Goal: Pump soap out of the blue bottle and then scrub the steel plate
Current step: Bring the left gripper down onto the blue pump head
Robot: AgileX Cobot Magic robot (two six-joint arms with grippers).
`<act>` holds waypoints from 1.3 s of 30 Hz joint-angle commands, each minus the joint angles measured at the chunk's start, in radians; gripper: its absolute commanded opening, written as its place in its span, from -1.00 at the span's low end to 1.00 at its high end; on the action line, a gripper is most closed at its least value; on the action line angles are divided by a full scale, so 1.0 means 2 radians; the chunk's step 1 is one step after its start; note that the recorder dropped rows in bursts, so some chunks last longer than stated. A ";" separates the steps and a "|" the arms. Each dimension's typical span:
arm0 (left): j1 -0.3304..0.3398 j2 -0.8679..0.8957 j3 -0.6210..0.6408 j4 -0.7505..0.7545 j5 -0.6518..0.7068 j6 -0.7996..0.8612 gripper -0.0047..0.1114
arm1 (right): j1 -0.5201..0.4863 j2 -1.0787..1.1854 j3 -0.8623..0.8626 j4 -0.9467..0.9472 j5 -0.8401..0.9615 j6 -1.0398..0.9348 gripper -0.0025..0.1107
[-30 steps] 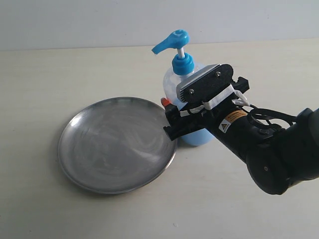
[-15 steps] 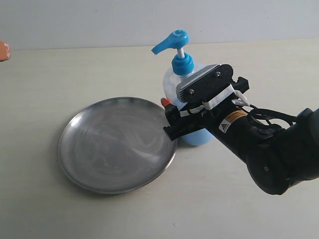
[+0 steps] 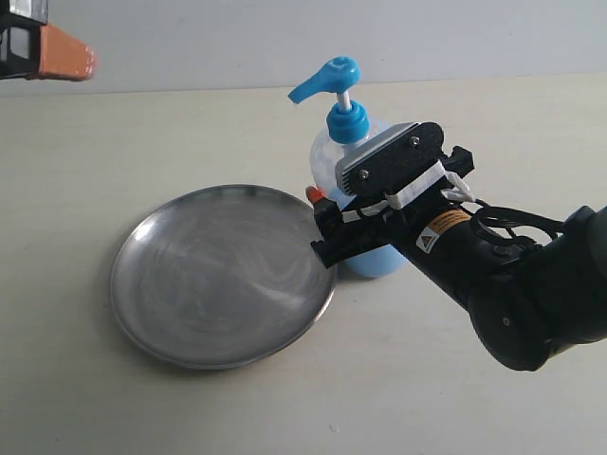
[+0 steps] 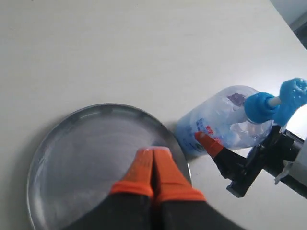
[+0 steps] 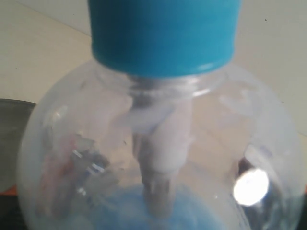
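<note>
Ext. cam: raised, angled down across worktop (image 3: 142,133), mid range. L wrist cam: high, facing down; shares steel plate (image 3: 223,275) & blue bottle (image 3: 348,121) w/ ext. R wrist cam: v. close, bottle fills frame.

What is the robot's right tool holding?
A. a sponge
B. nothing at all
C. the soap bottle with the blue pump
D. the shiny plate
C: the right tool has its fingers closed round the body of the blue bottle, which stands upright next to the steel plate.
</note>
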 commanded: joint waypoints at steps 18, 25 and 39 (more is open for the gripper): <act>-0.127 0.128 -0.191 0.006 0.082 0.005 -0.92 | 0.001 0.004 0.004 -0.010 0.014 -0.019 -0.96; -0.160 0.153 -0.236 0.025 0.098 -0.009 -0.92 | 0.001 0.004 0.004 -0.010 0.014 -0.019 -0.96; -0.218 0.180 -0.240 0.054 0.072 -0.019 -0.92 | 0.001 0.004 0.004 -0.010 0.014 -0.025 -0.96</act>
